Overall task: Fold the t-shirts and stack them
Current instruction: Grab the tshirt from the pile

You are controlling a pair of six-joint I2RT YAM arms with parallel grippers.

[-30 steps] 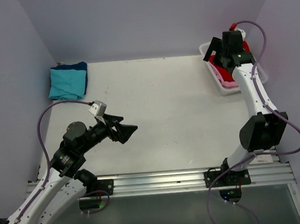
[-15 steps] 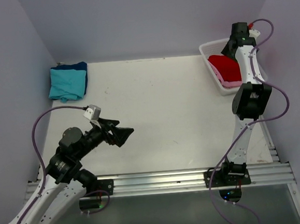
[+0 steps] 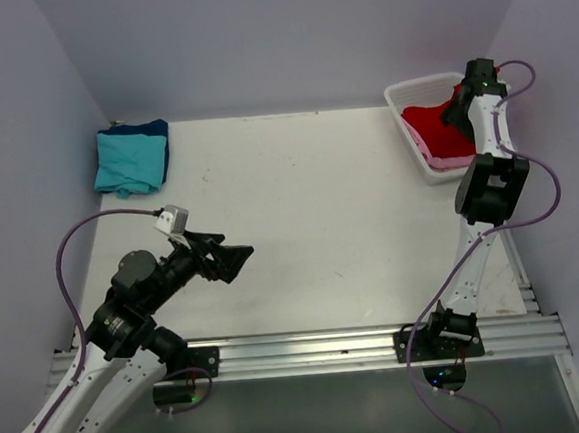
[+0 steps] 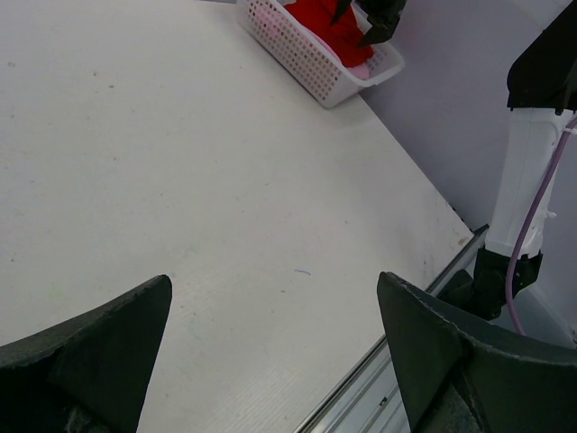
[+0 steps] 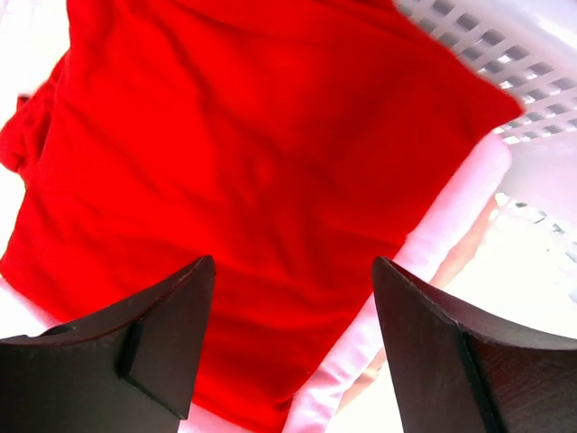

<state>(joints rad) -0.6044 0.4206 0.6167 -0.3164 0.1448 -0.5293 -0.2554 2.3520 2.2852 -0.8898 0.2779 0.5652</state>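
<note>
Red t-shirt (image 5: 234,153): bright, soft cloth, loosely bunched with shallow creases. It lies in the white lattice basket (image 4: 302,56) at the far right corner of the table (image 3: 319,204), on top of a pink t-shirt (image 5: 455,216) that shows only as a pale edge beneath it. Sleeves and collar can't be made out.

Right gripper (image 5: 293,263) hangs directly over the red cloth, jaws parted, nothing pinched between them. Can't tell if the tips touch the cloth.

Left gripper (image 4: 270,289) is spread wide over bare table, near left, holding nothing.

Far left corner: teal t-shirt (image 3: 128,161) folded flat on a dark blue t-shirt (image 3: 160,129), which is mostly covered.

Basket is plastic with gridded holes. Right wrist view is washed out by glare.
</note>
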